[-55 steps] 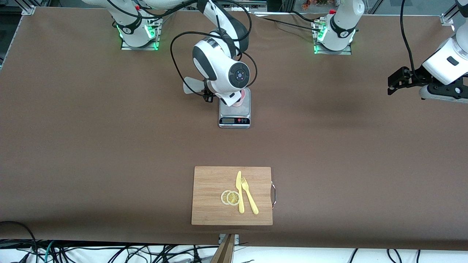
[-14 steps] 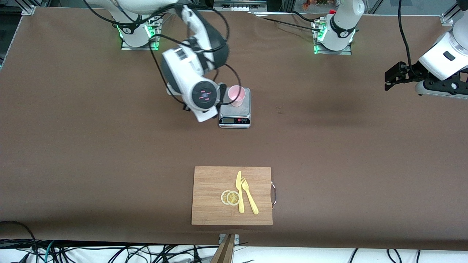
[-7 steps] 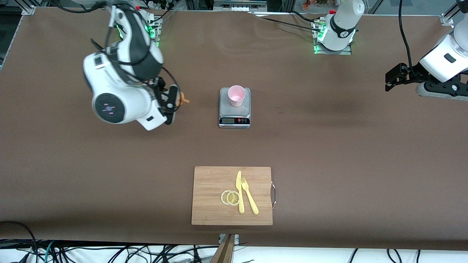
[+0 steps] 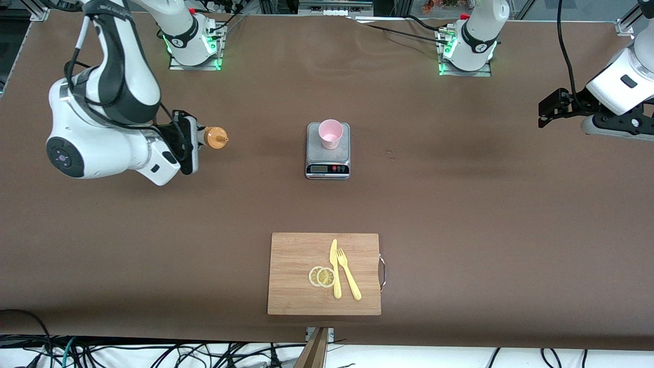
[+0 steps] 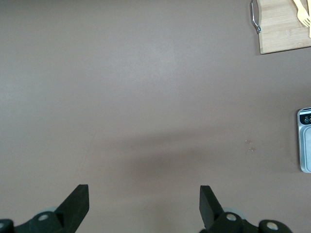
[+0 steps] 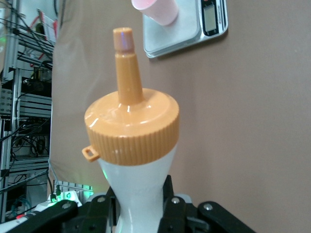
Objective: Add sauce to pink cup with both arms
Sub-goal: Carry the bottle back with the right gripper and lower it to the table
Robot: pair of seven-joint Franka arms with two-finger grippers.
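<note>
Swinging the sauce (image 4: 214,137) well away from the pink cup (image 4: 330,134), your right gripper (image 4: 193,140) stays clamped; pouring looks finished. Left gripper (image 4: 545,110) waits, spread.

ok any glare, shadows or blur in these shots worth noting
Front view: evenly lit and sharp, a soft dark shadow patch on the table toward the left arm's end. Left wrist view: a similar soft shadow ahead of the open left gripper. Right wrist view: small highlights glint on the orange cap of the sauce; the pink cup is cut off at the frame edge.
</note>
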